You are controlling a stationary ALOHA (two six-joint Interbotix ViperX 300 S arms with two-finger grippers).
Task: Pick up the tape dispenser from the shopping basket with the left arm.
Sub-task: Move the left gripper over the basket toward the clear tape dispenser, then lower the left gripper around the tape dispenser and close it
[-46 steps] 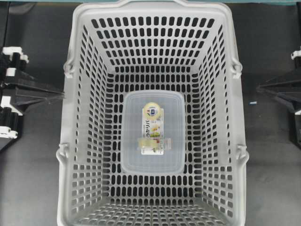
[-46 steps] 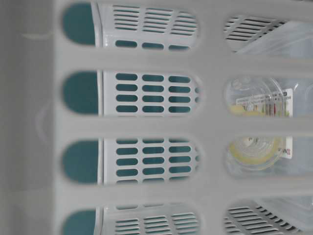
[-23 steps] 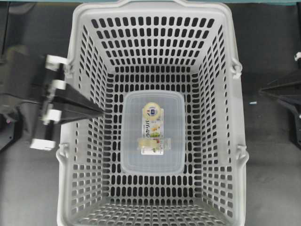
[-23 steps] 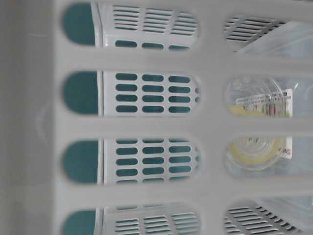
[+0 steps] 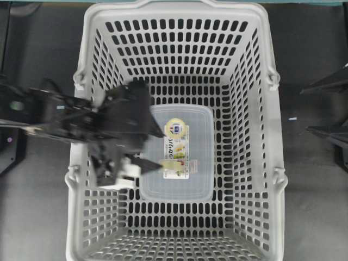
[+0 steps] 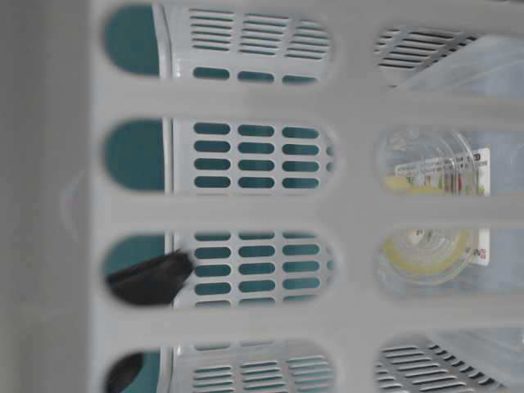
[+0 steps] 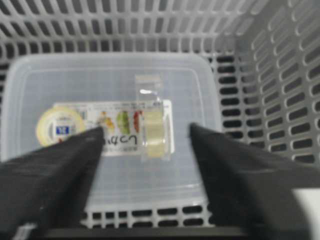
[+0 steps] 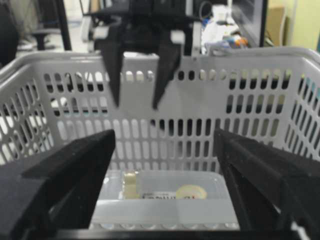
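Overhead view showed the left hand (image 5: 157, 148) reaching over the left rim of the shopping basket (image 5: 176, 16), its two fingers spread wide and gripping nothing. The tape dispenser (image 5: 176, 154) stood on edge on the lid of a plastic container, near the centre. Both fingertips sat above the container's left part; contact could not be confirmed. Left wrist view placed the label strip between the open fingers (image 7: 60, 165). The right hand (image 8: 165, 150) also stood open and empty, outside the basket's right wall.
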